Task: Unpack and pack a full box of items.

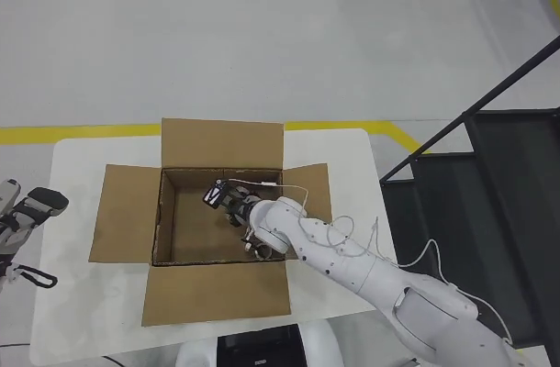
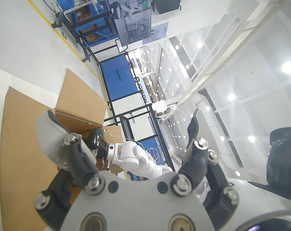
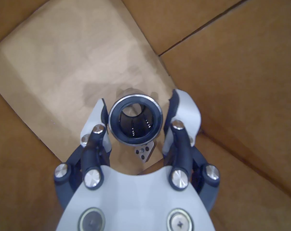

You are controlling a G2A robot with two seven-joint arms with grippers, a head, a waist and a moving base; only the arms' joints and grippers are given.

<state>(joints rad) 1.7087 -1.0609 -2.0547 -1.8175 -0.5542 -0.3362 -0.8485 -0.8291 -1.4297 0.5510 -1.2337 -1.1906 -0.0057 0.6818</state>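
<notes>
Your right gripper (image 3: 138, 100) sits inside the cardboard box (image 1: 124, 211), jaws opening around a flanged linear bearing (image 3: 120, 135) just above the brown paper sheet (image 3: 63, 49) lining the floor. Neither pad presses the barrel now.

Expect a dense, rigid steel part with a smooth, probably slippery sleeve. Keep the pads across the middle of the barrel, above the flange, never on the black end ring or in the bore with its ball rows.

Your left gripper (image 2: 121, 123) hangs spread and empty beyond the table's left edge.
</notes>
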